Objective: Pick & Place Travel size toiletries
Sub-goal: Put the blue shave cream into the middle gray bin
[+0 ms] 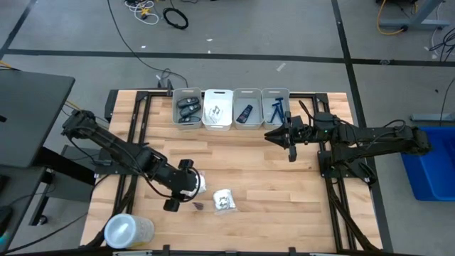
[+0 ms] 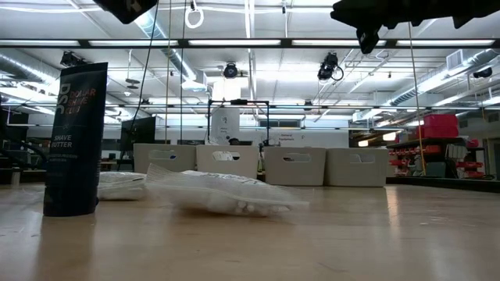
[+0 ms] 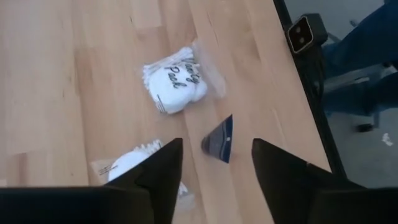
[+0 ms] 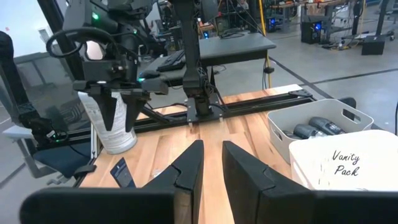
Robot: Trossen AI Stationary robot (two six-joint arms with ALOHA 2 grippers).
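Observation:
My left gripper [image 3: 214, 165] [image 1: 189, 190] hangs open above the table's near middle. Below the gap between its fingers, a small dark blue tube [image 3: 219, 140] [image 2: 74, 140] stands upright on its cap. A white crinkly packet [image 3: 177, 81] [image 1: 225, 200] printed "Vanity Pack" lies flat beyond the tube. Another white packet [image 3: 134, 163] [image 1: 200, 183] lies under one finger. My right gripper [image 4: 211, 155] [image 1: 290, 142] hovers level near the bins, fingers a narrow gap apart, with nothing between them.
Four bins line the far edge: one with dark oval cases [image 1: 188, 108], one with white packets [image 1: 217, 110], one with a single dark item [image 1: 247, 112] and one with blue razors [image 1: 276, 108]. A pale round container [image 1: 128, 231] stands at the near left corner.

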